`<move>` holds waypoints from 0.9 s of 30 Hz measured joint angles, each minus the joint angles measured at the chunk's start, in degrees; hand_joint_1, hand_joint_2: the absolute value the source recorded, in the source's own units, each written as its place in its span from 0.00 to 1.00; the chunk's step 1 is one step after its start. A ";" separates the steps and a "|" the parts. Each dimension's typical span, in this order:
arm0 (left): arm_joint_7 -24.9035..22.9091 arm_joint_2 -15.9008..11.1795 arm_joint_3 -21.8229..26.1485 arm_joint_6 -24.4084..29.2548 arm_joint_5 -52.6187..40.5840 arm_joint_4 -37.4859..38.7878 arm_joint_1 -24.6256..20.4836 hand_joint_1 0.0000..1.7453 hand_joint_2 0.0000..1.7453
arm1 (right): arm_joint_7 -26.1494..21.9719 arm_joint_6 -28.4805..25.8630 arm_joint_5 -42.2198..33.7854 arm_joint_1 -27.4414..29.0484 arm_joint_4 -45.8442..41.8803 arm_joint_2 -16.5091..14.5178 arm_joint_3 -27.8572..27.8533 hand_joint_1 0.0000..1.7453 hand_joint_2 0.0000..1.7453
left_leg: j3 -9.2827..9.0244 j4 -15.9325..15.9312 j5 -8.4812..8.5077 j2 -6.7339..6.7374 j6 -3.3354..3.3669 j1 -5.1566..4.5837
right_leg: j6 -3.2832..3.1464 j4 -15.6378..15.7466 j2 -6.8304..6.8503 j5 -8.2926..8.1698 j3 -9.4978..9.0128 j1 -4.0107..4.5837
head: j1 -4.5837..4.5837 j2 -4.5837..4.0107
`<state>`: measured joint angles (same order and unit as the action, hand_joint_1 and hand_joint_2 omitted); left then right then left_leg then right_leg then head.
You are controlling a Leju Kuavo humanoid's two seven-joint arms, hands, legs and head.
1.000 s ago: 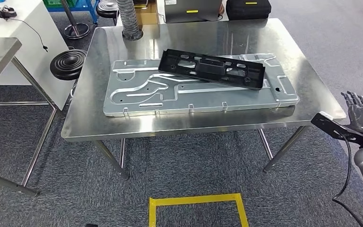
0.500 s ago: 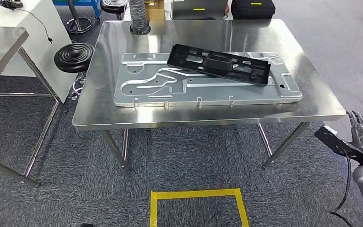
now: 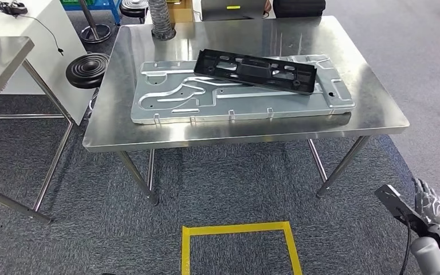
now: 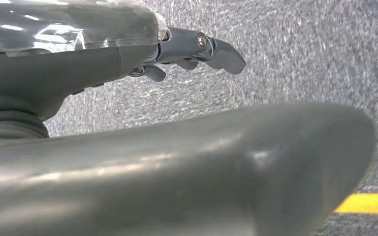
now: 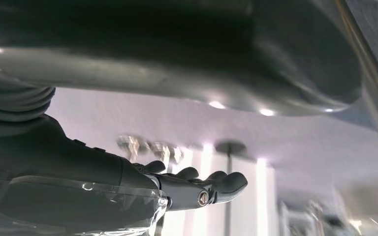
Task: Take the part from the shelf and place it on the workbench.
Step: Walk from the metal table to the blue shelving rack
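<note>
- Your right robot hand [image 3: 429, 201] hangs low beside the desk [image 3: 378, 114], fingers loosely apart, holding nothing.
- Your left robot hand [image 4: 192, 51] hangs over carpet, also unloaded.
- Black part [image 3: 256, 70] lies on the metal panel [image 3: 172, 97] atop the desk.
- Placement looks done; nothing obviously left.

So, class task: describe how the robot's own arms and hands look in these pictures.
The right hand has dark grey fingers on a silver arm, with a flat black bracket and a thin black cable at the wrist. Close up, the left hand shows a ribbed grey cover, clear plastic wrap and small silver screws.
</note>
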<state>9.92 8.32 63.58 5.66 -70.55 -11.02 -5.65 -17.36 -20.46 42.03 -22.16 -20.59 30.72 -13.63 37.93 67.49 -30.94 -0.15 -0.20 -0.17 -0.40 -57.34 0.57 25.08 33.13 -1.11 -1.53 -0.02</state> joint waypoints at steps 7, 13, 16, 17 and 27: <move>-0.14 0.04 0.39 0.70 0.59 0.00 0.20 0.00 0.00 | 1.57 5.01 -5.97 8.28 3.07 -9.53 -8.10 0.00 0.00 | -7.85 -7.73 1.79 -0.13 0.31 0.16 | 0.63 -0.36 -0.09 -1.44 1.82 0.40 | -0.02 -0.01; -0.46 0.32 0.40 0.82 -0.30 0.02 0.26 0.00 0.00 | 12.33 12.36 -8.41 15.47 6.80 -21.71 -12.82 0.00 0.00 | -8.71 -11.01 3.64 0.04 2.02 0.27 | 2.36 -2.26 -0.29 -0.17 2.77 0.29 | 0.03 -0.01; -0.17 0.31 0.40 0.99 -0.41 0.02 0.27 0.00 0.00 | 22.26 14.48 -9.98 17.58 8.25 -27.33 -14.57 0.00 0.50 | -7.54 -10.98 4.59 0.40 2.45 0.20 | 2.76 -12.46 -0.36 6.60 6.59 0.19 | 0.07 -0.01; -0.07 0.29 0.40 1.07 -0.41 0.02 0.30 0.00 0.00 | 24.66 14.62 -10.50 18.01 8.61 -29.00 -15.29 0.00 0.75 | -7.08 -10.87 4.83 0.53 2.43 0.11 | 2.82 -15.33 -0.36 7.91 7.38 0.19 | 0.07 -0.01; -0.14 0.32 0.40 1.63 -0.69 0.02 0.13 0.00 0.00 | 22.23 14.30 -8.68 18.46 9.29 -35.75 -17.97 0.00 1.00 | -5.21 -9.94 6.08 1.01 0.32 -0.10 | -0.21 0.96 -0.19 2.23 -3.45 0.95 | 0.07 -0.01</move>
<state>9.78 8.64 63.98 7.28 -71.24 -10.99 -5.52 4.87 -6.16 33.35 -3.70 -11.30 -5.03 -31.61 32.72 57.55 -24.86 0.86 0.13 -0.27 -0.61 -56.38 0.39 27.31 29.69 -0.16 -1.46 -0.02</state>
